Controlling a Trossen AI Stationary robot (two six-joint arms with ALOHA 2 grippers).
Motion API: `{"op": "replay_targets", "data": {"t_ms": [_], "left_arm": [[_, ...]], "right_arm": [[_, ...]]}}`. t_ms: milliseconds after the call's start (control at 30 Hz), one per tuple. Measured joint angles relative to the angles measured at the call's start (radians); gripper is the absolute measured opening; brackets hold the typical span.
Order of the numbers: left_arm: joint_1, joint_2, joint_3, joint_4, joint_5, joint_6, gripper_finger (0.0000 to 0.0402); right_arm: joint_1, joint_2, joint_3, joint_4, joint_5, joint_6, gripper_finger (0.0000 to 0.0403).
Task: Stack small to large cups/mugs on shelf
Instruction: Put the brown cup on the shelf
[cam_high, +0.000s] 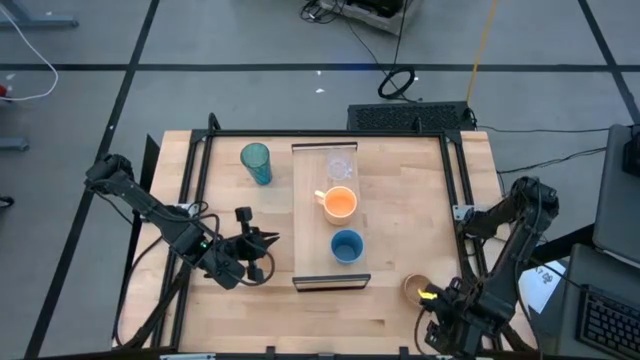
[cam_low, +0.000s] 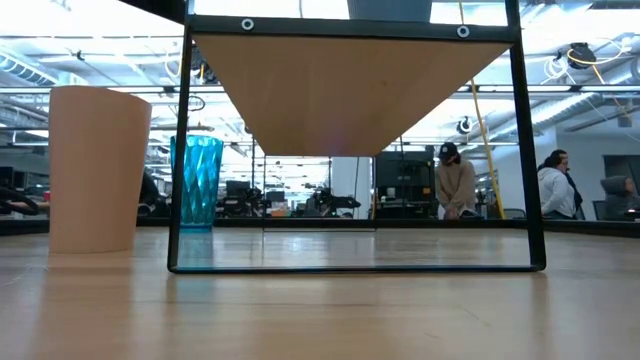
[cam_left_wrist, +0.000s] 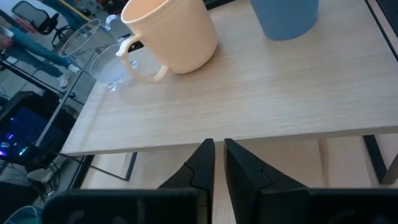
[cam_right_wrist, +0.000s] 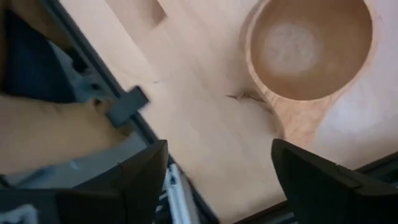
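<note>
Landmark: the shelf (cam_high: 312, 215), a long light-wood plank running down the middle of the table (cam_high: 400, 190).

Nearest the camera end of the table, off the shelf's right near corner: tan mug (cam_high: 415, 288), upright on the tabletop. Right gripper (cam_high: 437, 325) hovers just beyond it toward the table edge, fingers spread wide, holding nothing. In the right wrist view the mug's rim (cam_right_wrist: 309, 43) sits ahead of the 2 fingers and off to the right.

On the shelf, near end to far end: blue cup (cam_high: 346, 245), orange handled mug (cam_high: 339, 203), clear glass cup (cam_high: 339, 166). 3 vessels on, spaced apart, none nested.

Left of the shelf, level with the blue cup: left gripper (cam_high: 262, 250), fingers nearly closed with a thin gap, empty, pointed at the shelf edge.

Far left of the shelf, on the tabletop: teal tumbler (cam_high: 256, 162), upright.

Step in hand, as judged: right arm picks up the tan mug. To do it well, it should straddle the wall, close firmly, lift straight before crossing to the shelf, and clear the blue cup on approach.
</note>
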Motion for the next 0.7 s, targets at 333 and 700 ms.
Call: {"op": "replay_targets", "data": {"t_ms": [333, 700], "left_arm": [[0.0, 0.0, 0.0, 0.0, 0.0, 0.0, 0.0037], [0.0, 0.0, 0.0, 0.0, 0.01, -0.002, 0.0037]], "right_arm": [[0.038, 0.088, 0.0, -0.065, -0.053, -0.044, 0.0289], [0.04, 0.101, -0.002, -0.163, -0.05, -0.042, 0.0289]]}}
